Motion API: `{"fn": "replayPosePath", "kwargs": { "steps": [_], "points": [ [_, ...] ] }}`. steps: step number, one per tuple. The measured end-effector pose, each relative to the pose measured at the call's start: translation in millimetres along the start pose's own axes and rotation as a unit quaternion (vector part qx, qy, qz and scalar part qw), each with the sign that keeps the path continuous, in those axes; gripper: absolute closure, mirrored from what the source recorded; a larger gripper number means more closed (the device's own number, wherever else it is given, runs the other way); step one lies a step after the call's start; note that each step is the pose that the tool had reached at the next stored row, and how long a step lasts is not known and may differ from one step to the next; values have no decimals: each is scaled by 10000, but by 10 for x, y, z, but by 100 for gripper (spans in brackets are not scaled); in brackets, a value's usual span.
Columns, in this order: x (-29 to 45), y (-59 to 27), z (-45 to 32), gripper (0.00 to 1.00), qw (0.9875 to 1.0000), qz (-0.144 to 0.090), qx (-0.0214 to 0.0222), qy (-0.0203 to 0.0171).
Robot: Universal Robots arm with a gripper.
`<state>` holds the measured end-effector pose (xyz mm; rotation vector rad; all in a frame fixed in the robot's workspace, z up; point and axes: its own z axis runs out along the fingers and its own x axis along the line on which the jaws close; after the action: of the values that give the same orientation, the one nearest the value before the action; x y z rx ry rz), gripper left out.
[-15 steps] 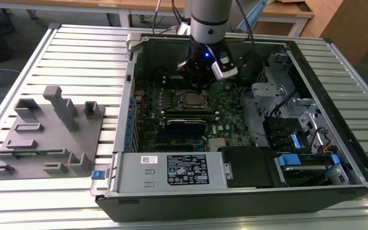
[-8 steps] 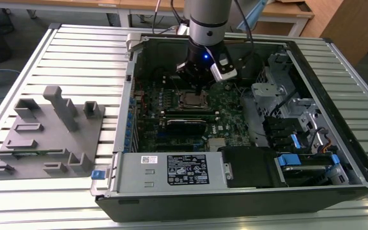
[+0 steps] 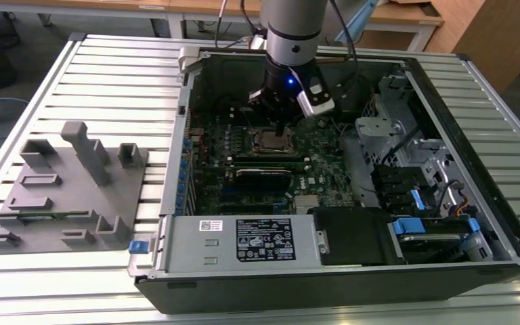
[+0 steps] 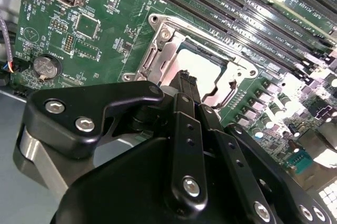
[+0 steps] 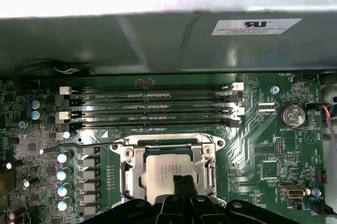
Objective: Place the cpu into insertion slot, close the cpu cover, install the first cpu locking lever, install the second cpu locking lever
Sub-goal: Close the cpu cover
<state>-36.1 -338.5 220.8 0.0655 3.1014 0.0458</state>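
Observation:
The cpu (image 5: 164,171) lies flat in its socket on the green motherboard (image 3: 325,157), its silver-tan top showing through the window of the cpu cover (image 5: 129,167). The cover lies down flat around it. A thin metal locking lever (image 5: 79,146) runs out sideways from one socket corner. My gripper (image 4: 187,76) hangs just above the cpu (image 4: 205,65), its black fingers pressed together with nothing between them. In the exterior view my gripper (image 3: 282,126) points down over the socket (image 3: 272,141) inside the open computer case.
Several empty memory slots (image 5: 152,105) run beside the socket, and a coin battery (image 5: 293,114) sits further along the board. The case walls (image 3: 187,122) ring the board. A grey fixture block (image 3: 70,189) stands on the slatted table at the exterior view's left.

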Motion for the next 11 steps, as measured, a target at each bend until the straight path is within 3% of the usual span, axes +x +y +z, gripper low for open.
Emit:
{"fn": "replayPosePath", "kwargs": {
  "steps": [4,11],
  "points": [
    [42,-11,1,89,10000,-20,-1,-2],
    [230,-19,7,89,10000,-37,-2,-11]
  ]
}}
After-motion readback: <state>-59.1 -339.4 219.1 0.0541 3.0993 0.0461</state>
